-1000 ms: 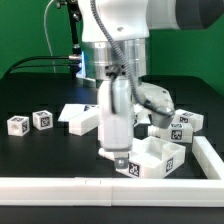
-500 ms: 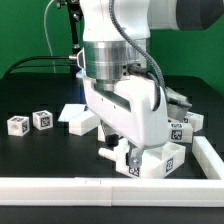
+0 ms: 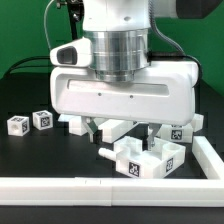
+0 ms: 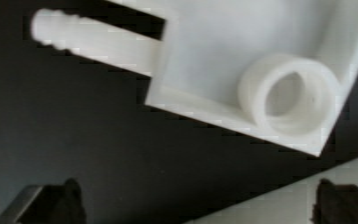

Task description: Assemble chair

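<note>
In the exterior view my gripper [image 3: 121, 132] hangs broadside on, its fingers open and empty, just above a white blocky chair part [image 3: 150, 158] with square tags. Two small tagged cubes [image 3: 17, 125] stand apart at the exterior view's left. A flat white panel [image 3: 72, 120] lies behind the hand, mostly hidden. More tagged pieces [image 3: 181, 124] sit at the right. In the wrist view a white panel [image 4: 202, 60] with a raised ring [image 4: 297, 95] and a threaded peg [image 4: 73, 33] lies below the gripper [image 4: 197, 205], whose dark fingertips [image 4: 51, 203] stand far apart with only black table and a white edge between them.
A long low white rail [image 3: 90, 186] runs along the front of the black table, and another white rail [image 3: 207, 152] borders it at the exterior view's right. The green wall and cables are behind the arm.
The hand has turned about its upright axis, from narrow side on to broad side on in the exterior view, and it hangs a little higher. The parts have not moved.
</note>
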